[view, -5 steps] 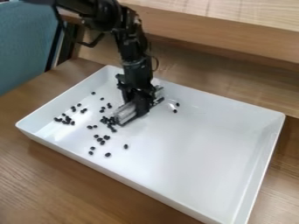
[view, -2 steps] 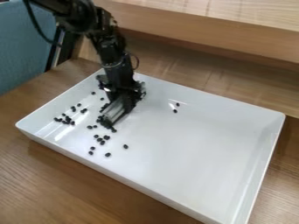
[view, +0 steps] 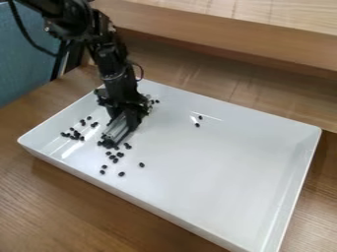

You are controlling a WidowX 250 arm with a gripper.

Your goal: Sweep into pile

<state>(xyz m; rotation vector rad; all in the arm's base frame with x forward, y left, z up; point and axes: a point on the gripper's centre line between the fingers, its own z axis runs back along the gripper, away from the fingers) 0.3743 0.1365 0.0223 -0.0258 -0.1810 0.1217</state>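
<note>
Can see the end effector (view: 125,124) low in the white tray (view: 223,172), toward the far left, with a pale ribbed piece (view: 116,129) at its lower end, perhaps a sweeping tool. Cannot tell about spread, pressed together or pinching. Can find small black beans (view: 141,165) loosely scattered, mostly left, some bunched just beside the piece's near tip, with two well apart farther right. Rests on a wooden desk (view: 66,211), tray and all.

Black beans (view: 115,160) in white tray (view: 217,162)
</note>
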